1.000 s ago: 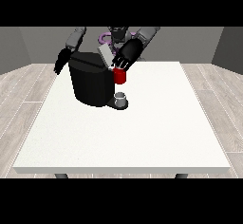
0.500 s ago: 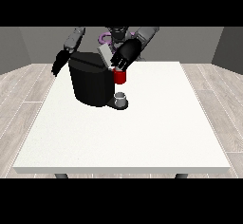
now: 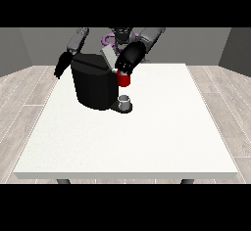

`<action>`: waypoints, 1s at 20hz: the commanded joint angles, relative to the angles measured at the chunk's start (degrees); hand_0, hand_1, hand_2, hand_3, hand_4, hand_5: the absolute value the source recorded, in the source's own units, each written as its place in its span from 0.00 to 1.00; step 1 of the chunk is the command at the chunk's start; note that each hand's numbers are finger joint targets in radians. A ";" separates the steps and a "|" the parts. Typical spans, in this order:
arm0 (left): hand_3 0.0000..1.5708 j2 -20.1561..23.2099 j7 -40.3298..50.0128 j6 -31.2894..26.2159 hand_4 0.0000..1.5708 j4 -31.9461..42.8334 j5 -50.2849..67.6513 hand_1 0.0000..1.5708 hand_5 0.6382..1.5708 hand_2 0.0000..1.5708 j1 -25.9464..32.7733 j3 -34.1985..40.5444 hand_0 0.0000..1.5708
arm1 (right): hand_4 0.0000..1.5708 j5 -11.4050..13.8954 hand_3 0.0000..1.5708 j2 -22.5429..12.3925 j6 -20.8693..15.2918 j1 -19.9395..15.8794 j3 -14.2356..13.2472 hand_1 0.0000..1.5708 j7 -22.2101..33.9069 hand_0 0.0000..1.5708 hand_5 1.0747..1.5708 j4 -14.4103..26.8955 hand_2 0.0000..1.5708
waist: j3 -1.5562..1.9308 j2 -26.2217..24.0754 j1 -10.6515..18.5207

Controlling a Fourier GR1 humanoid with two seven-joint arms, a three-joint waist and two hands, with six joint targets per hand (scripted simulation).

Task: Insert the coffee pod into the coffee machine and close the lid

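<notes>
Machine [image 3: 95, 85], black, stands at the far left of the white table [image 3: 147, 142], its grey lid [image 3: 108, 56] tilted up. Just right of it the hand at the view's right [image 3: 130, 58] hangs over a red thing at the machine [image 3: 123, 80]; whether its fingers hold anything I cannot tell. A grey thing [image 3: 125, 101] sits on the base below. The hand at the view's left [image 3: 62, 64] hangs beside the machine, fingers unclear.
</notes>
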 commanded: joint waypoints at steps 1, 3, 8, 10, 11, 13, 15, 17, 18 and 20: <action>0.67 3.88 -2.40 0.53 0.00 2.05 -1.47 0.74 1.00 0.75 0.79 0.17 0.74 | 0.00 0.76 0.00 0.59 0.73 3.42 2.05 0.00 -0.83 0.00 1.00 -2.56 0.00 | -0.04 0.34 -2.61; 0.64 1.26 -2.11 3.63 0.00 2.41 -2.76 0.72 1.00 0.73 2.07 -0.96 0.72 | 0.00 0.81 0.00 1.14 0.18 0.23 2.38 0.00 4.41 0.00 1.00 -3.68 0.00 | -0.07 0.45 -2.24; 0.62 -0.59 -2.24 3.47 0.00 1.38 -0.86 0.71 1.00 0.71 -0.11 0.68 0.71 | 0.00 0.76 0.00 1.65 -1.44 -0.06 1.04 0.00 0.32 0.00 1.00 -0.85 0.00 | -0.02 1.64 -0.41; 0.61 -0.87 -2.66 5.62 0.00 0.99 -0.43 0.73 1.00 0.73 -1.06 1.62 0.73 | 0.04 0.15 0.00 -0.61 -0.37 -2.69 -0.47 0.00 1.22 0.00 1.00 -0.85 0.00 | -0.03 3.57 -0.96; 0.61 0.39 -2.91 5.07 0.00 1.47 -0.14 0.77 1.00 0.75 -0.91 2.31 0.77 | 0.03 1.32 0.00 1.43 -0.96 1.62 1.90 0.00 -1.32 0.00 1.00 -1.75 0.00 | -0.03 1.94 -2.11; 0.60 2.27 -5.53 4.39 0.00 1.91 -0.14 0.78 1.00 0.76 -1.70 2.51 0.78 | 0.00 1.49 0.00 1.05 -2.20 -1.17 0.91 0.00 0.63 0.00 1.00 -2.09 0.00 | -0.04 3.82 -1.33; 0.62 -0.01 -4.77 5.72 0.00 0.90 -0.47 0.79 1.00 0.77 -0.10 1.81 0.79 | 0.06 0.72 0.00 0.63 -1.13 0.79 0.31 0.00 -0.69 0.00 1.00 0.05 0.00 | -0.02 2.56 -0.16; 0.62 -0.28 -5.20 6.41 0.00 0.84 -1.15 0.78 1.00 0.77 -0.86 1.28 0.78 | 0.00 1.59 0.00 -0.45 -1.48 -1.18 0.08 0.00 1.11 0.00 1.00 -0.08 0.00 | -0.03 2.83 -0.50; 0.62 2.22 -5.69 6.60 0.00 1.78 -1.73 0.78 1.00 0.77 -2.33 1.78 0.78 | 0.05 2.21 0.00 0.46 -2.39 -2.88 0.99 0.00 0.98 0.00 1.00 -1.83 0.00 | -0.03 4.83 -1.52; 0.60 2.24 -6.64 5.69 0.00 2.09 -1.54 0.80 1.00 0.77 -1.64 1.74 0.80 | 0.14 2.57 0.00 0.48 -2.15 -1.30 1.50 0.00 1.26 0.00 1.00 -1.78 0.00 | -0.04 3.03 -1.38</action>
